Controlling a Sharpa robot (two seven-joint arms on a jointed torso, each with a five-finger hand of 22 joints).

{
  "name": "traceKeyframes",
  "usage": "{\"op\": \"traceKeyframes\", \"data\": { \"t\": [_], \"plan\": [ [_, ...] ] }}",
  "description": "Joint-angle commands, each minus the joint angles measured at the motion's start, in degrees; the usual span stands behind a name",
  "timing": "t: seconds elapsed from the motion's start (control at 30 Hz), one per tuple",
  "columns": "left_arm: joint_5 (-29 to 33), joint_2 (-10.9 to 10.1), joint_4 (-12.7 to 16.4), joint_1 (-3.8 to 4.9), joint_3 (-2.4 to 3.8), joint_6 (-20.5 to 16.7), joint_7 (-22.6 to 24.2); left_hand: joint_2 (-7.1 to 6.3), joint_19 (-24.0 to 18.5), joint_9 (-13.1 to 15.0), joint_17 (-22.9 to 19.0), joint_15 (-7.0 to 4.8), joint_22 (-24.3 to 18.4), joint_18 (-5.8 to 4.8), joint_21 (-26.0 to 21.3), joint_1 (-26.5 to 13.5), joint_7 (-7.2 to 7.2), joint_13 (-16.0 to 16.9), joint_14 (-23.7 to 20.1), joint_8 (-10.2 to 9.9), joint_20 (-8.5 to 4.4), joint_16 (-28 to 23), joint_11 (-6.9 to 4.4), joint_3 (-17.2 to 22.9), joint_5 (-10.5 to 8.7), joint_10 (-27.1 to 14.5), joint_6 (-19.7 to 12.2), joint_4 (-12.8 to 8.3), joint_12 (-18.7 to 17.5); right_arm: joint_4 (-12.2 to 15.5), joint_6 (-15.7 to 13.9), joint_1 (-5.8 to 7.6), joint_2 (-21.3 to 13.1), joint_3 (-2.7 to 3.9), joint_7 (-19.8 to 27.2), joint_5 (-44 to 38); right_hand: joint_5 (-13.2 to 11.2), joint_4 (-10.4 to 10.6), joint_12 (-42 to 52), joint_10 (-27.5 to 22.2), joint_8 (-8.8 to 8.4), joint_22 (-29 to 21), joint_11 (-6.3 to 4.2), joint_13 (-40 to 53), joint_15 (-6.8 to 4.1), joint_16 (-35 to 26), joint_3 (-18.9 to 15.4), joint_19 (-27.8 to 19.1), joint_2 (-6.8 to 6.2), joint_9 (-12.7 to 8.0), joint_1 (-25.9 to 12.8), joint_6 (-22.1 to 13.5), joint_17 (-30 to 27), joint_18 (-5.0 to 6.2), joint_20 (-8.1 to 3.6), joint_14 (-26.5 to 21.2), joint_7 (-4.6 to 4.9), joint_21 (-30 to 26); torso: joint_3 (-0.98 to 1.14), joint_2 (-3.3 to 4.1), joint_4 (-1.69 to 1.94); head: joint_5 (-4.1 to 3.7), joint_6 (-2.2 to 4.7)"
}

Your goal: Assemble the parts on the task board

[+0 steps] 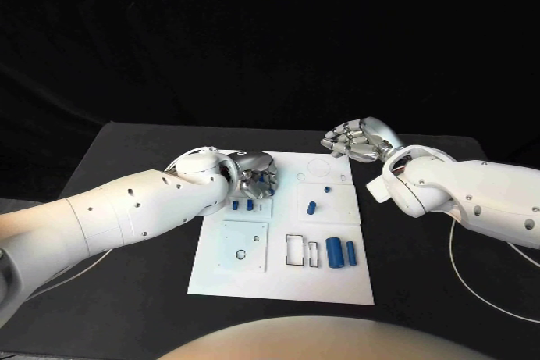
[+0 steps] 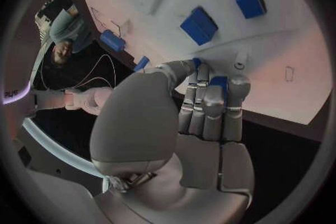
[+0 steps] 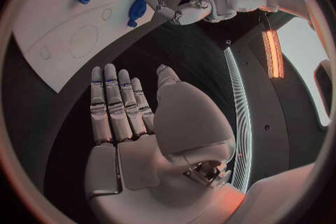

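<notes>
The black table (image 1: pixel 135 297) carries the white task board (image 1: pixel 293 282) at its centre. The left hand (image 1: pixel 257 180) hovers over the board's ten o'clock corner; in the left wrist view its fingers (image 2: pixel 210 106) are pressed together and curled down toward the board surface, with a sliver of blue at their tips. Whether it pinches a part there or only touches one, I cannot tell. The right hand (image 1: pixel 358 140) sits just off the board's one o'clock corner, over bare table, fingers (image 3: pixel 112 106) straight, side by side and holding nothing.

Two blue parts (image 1: pixel 241 206) lie right beside the left hand. A pair of blue cylinders (image 1: pixel 342 251) rests toward four o'clock, and a small blue part (image 1: pixel 310 208) lies near the centre.

The risk, as I judge it: the left fingers crowd those neighbouring parts, so a sideways shift could knock them off place, and a shallow fingertip hold could drop whatever it has.
</notes>
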Motion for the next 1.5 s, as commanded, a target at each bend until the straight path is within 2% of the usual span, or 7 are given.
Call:
{"op": "traceKeyframes", "data": {
  "t": [0.03,0.3,0.5,0.57,0.87,1.13,1.5],
  "plan": [
    [0.24,-0.58,0.62,-0.5,-0.33,-0.79,0.63,-0.28,0.41,-0.01,0.24,0.13,0.22,-1.02,0.43,0.5,0.07,0.28,0.59,-0.31,0.01,0.23,0.0,0.46,0.27,0.62,0.38,-0.1,-0.28,-0.04,0.7,-0.05,0.07,0.0,0.2,-0.62,0.27,-0.04,0.19,0.18,0.21,-0.09,-0.23,-0.04,-0.02,-0.25,-0.38,-0.3,0.44,-0.06,-0.08,0.46,-0.09,0.32,-0.03,0.11,4.09,-0.15,-0.04,-0.06,0.01,-0.01,0.08],
    [1.0,-3.21,3.47,-0.47,0.25,-2.59,1.04,-0.52,0.55,-0.03,0.12,0.16,0.34,-1.05,0.57,0.14,0.15,0.19,0.77,-0.62,-0.02,0.17,0.06,0.6,0.17,1.2,0.55,-0.12,-1.31,-0.34,0.68,-0.09,-0.01,0.0,0.22,-0.62,0.27,-0.04,0.19,0.18,0.21,-0.09,-0.23,-0.04,-0.02,-0.25,-0.38,-0.3,0.44,-0.06,-0.08,0.46,-0.09,0.32,-0.03,0.11,4.09,-0.15,-0.03,-0.19,0.19,0.19,0.34],
    [1.46,-5.54,6.01,-0.43,1.22,-3.56,1.2,-0.56,0.59,-0.04,0.08,0.17,0.38,-1.06,0.6,0.07,0.14,0.17,0.77,-0.68,-0.01,0.15,0.06,0.6,0.15,1.25,0.54,-0.1,-1.46,-0.75,0.64,-0.11,-0.06,0.0,0.24,-0.62,0.27,-0.04,0.19,0.18,0.21,-0.09,-0.23,-0.04,-0.02,-0.25,-0.38,-0.3,0.44,-0.06,-0.08,0.46,-0.09,0.32,-0.03,0.11,4.09,-0.15,-0.03,-0.22,0.22,0.45,0.54],
    [1.58,-6.1,6.48,-0.42,1.46,-3.71,1.18,-0.57,0.65,-0.04,0.14,0.16,0.45,-1.08,0.63,0.06,0.13,0.17,0.81,-0.69,-0.01,0.16,0.05,0.6,0.15,1.29,0.57,-0.1,-1.5,-0.8,0.64,-0.11,-0.07,0.0,0.24,-0.62,0.27,-0.04,0.19,0.18,0.21,-0.09,-0.23,-0.04,-0.02,-0.25,-0.38,-0.3,0.44,-0.06,-0.08,0.46,-0.09,0.32,-0.03,0.11,4.09,-0.15,-0.02,-0.3,0.3,0.39,0.54],
    [2.34,-8.62,7.91,-0.42,2.33,-4.46,1.08,-0.62,0.91,-0.02,0.33,0.15,0.74,-1.14,0.8,0.01,0.12,0.17,0.95,-0.71,-0.02,0.19,0.02,0.62,0.16,1.52,0.71,-0.12,-1.71,-0.94,0.63,-0.14,-0.13,0.0,0.26,-0.61,0.27,-0.04,0.19,0.18,0.21,-0.09,-0.23,-0.04,-0.02,-0.25,-0.38,-0.3,0.44,-0.06,-0.08,0.46,-0.09,0.32,-0.03,0.11,4.09,-0.15,-0.05,-0.19,0.22,0.51,0.81],
    [2.77,-10.04,7.98,-0.42,2.6,-3.76,0.65,-0.63,1.0,-0.01,0.31,0.13,0.84,-1.15,0.85,0.01,0.11,0.18,0.98,-0.72,-0.04,0.19,0.01,0.64,0.17,1.65,0.79,-0.14,-1.82,-0.92,0.64,-0.19,-0.26,0.0,0.25,-0.61,0.25,-0.04,0.22,0.23,0.27,-0.36,-0.26,-0.06,-0.04,-0.27,-0.39,-0.31,0.54,-0.12,-0.09,0.52,-0.28,0.32,-0.03,0.21,4.06,-0.13,0.0,-0.13,0.18,0.5,0.89],
    [2.93,-10.38,7.53,-0.43,2.63,-1.84,0.02,-0.64,1.02,0.0,0.26,0.12,0.86,-1.15,0.87,-0.01,0.1,0.18,1.01,-0.75,-0.05,0.17,-0.01,0.67,0.17,1.78,0.87,-0.14,-1.96,-0.89,0.67,-0.22,-0.29,0.0,0.25,-0.61,0.25,-0.04,0.22,0.23,0.27,-0.36,-0.26,-0.06,-0.04,-0.27,-0.39,-0.31,0.54,-0.12,-0.09,0.52,-0.28,0.32,-0.03,0.21,4.06,-0.13,-0.01,-0.15,0.16,0.46,0.72]
  ]
}}
